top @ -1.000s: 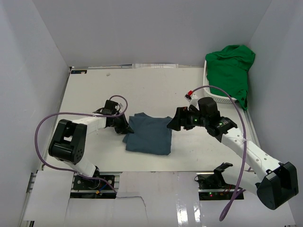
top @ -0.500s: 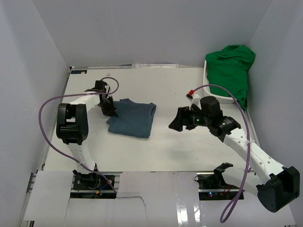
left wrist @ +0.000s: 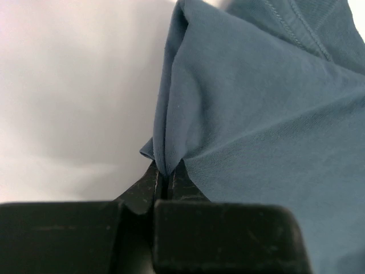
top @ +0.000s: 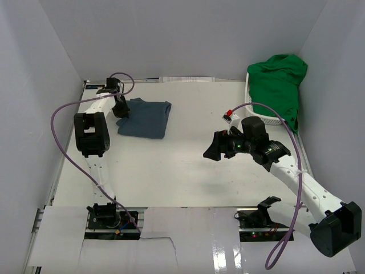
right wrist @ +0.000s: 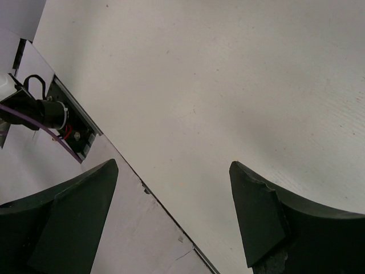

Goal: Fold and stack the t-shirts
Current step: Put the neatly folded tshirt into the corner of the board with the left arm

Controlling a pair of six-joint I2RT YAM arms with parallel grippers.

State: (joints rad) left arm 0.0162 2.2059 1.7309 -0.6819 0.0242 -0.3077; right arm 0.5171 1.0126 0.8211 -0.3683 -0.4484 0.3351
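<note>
**Blue shirt pinched at the far left, green one heaped on the basket**

Nearest to the bases, we see the right gripper hanging over the middle of the white table, right of centre. Its fingers are spread wide. In its wrist view, the right gripper has only bare tabletop between the two dark fingertips. It touches no cloth and is well apart from both shirts.

Farther back on the left side, the left arm reaches out long. Its left gripper sits at the left edge of the slate-blue t-shirt. From the wrist camera we see the left gripper pressed together on a bunched fold of the slate-blue t-shirt. The cloth rises from that pinch into a ridge and spreads away to the right. The shirt lies folded into a rough rectangle in the far left part of the table.

At the far right corner stands the white basket. The green t-shirt lies crumpled on top of it and drapes over its right side, well apart from the blue one.
</note>
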